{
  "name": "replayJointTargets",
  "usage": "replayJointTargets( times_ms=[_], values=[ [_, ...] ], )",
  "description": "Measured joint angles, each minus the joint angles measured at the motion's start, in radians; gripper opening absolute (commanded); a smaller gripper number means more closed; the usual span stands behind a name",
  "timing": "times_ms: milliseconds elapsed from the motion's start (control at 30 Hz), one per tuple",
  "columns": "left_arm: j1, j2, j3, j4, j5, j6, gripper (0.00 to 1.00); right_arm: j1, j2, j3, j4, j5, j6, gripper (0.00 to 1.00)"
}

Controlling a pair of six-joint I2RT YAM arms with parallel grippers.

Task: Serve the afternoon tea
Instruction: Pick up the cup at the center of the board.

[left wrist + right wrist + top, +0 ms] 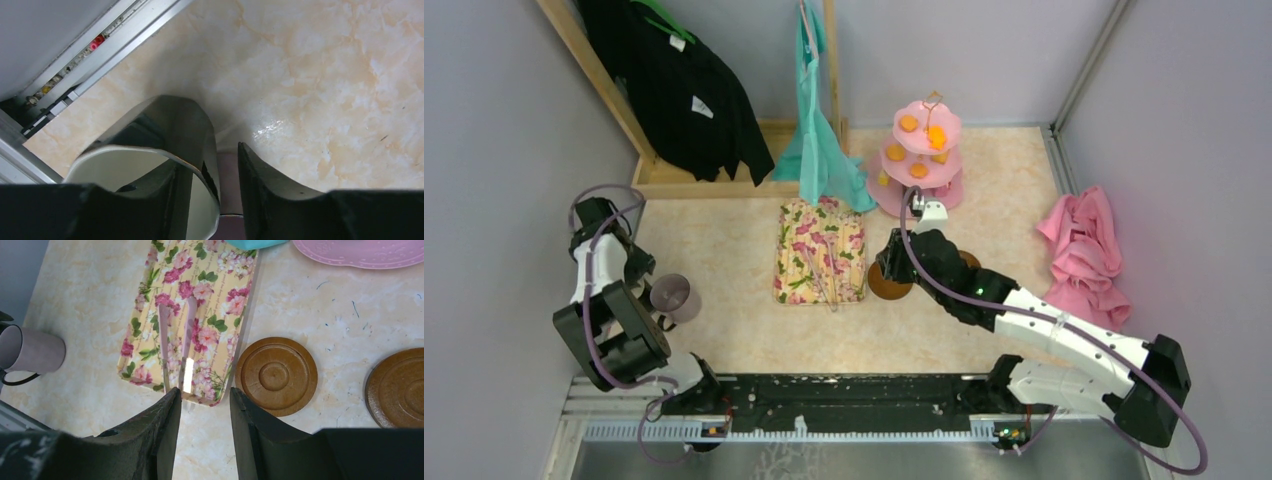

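The mauve-grey mug [676, 297] [660, 308] stands at the table's left, and my left gripper is down over the rim of a dark, shiny vessel next to it. In the left wrist view one finger is inside this vessel and the other outside. The left gripper [212, 155] is open, with a narrow gap showing on each side of the wall. My right gripper [203, 392] hangs open and empty above the table, between the floral tray [200, 305] and a brown saucer [276, 376]. A second saucer [397, 387] lies to the right. The pink three-tier stand [921, 160] at the back holds orange snacks [936, 135].
The floral tray [821, 250] in the middle carries two pink-handled utensils [187, 325]. A pink cloth [1084, 250] lies bunched at the right wall. A teal garment [819, 140] and a black garment [674, 80] hang on a wooden rack at the back left.
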Motion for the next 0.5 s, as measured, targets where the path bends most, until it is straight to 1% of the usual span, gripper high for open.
replayJointTargets(
  times_ms=[133, 267, 333, 400, 500],
  values=[
    [0.000, 0.000, -0.013, 0.003, 0.013, 0.000, 0.26, 0.000, 0.000, -0.003, -0.002, 0.000, 0.000, 0.41],
    [0.000, -0.003, -0.014, 0.003, 0.019, 0.002, 0.18, 0.000, -0.004, -0.004, -0.004, 0.000, 0.001, 0.41],
    [0.000, -0.005, -0.013, 0.001, 0.019, 0.003, 0.10, 0.000, -0.010, -0.004, -0.005, 0.001, 0.003, 0.41],
    [0.000, -0.006, -0.011, -0.006, 0.020, 0.002, 0.00, 0.000, -0.015, -0.004, -0.007, 0.001, 0.004, 0.41],
    [0.000, -0.010, -0.007, -0.022, 0.021, -0.007, 0.00, 0.000, -0.020, -0.004, -0.007, 0.000, 0.004, 0.41]
  ],
)
